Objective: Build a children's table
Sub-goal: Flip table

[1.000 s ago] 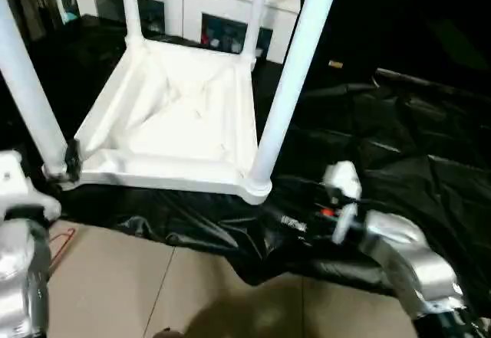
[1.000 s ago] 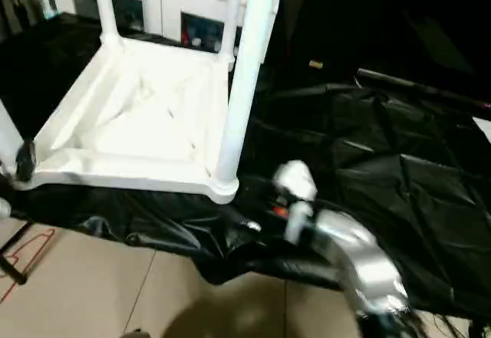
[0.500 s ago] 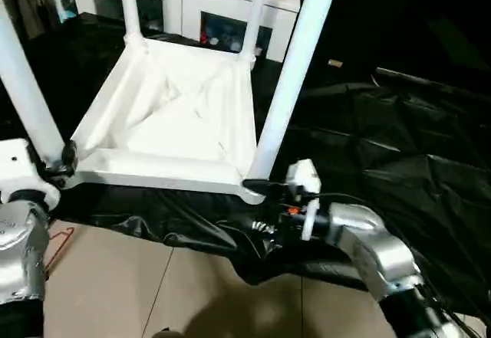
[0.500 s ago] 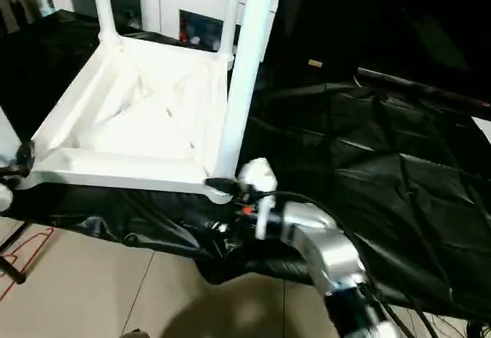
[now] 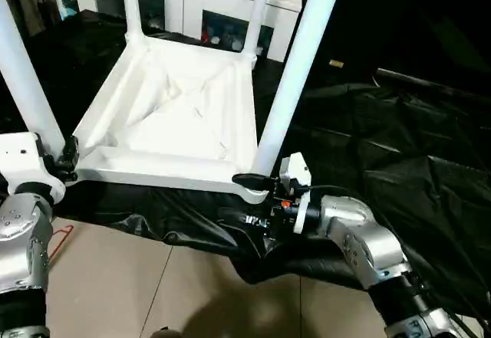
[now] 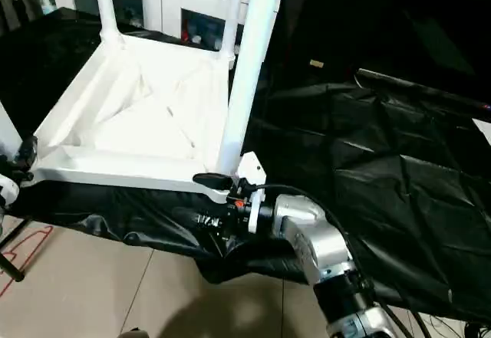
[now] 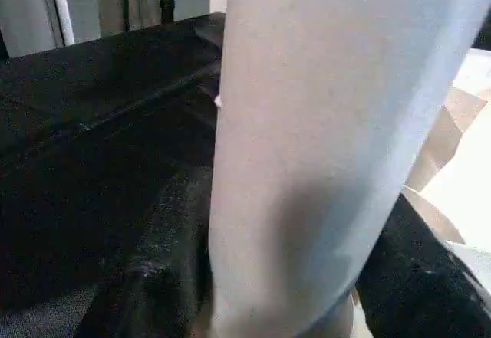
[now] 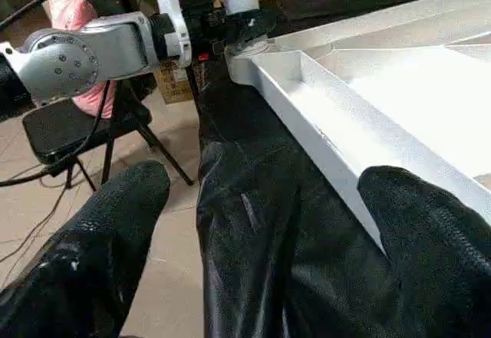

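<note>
On black sheet: table (image 5: 173, 116) upside down, 4 legs up | left gripper (image 5: 67, 156) closing around near-left leg (image 7: 322, 146) | right gripper (image 5: 249, 198) wide open, empty, straddling near-right corner (image 5: 257, 191) | step: grasp to flip | you need both grips firm before lifting.

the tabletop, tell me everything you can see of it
The tabletop is white plastic, rectangular, lying upside down on black sheeting on a raised work table. Its ribbed underside faces up inside a raised rim. Four white legs stand upright in its rounded corner sockets. The right gripper straddles the near right corner, one finger above; the left gripper is at the near left leg.
</note>
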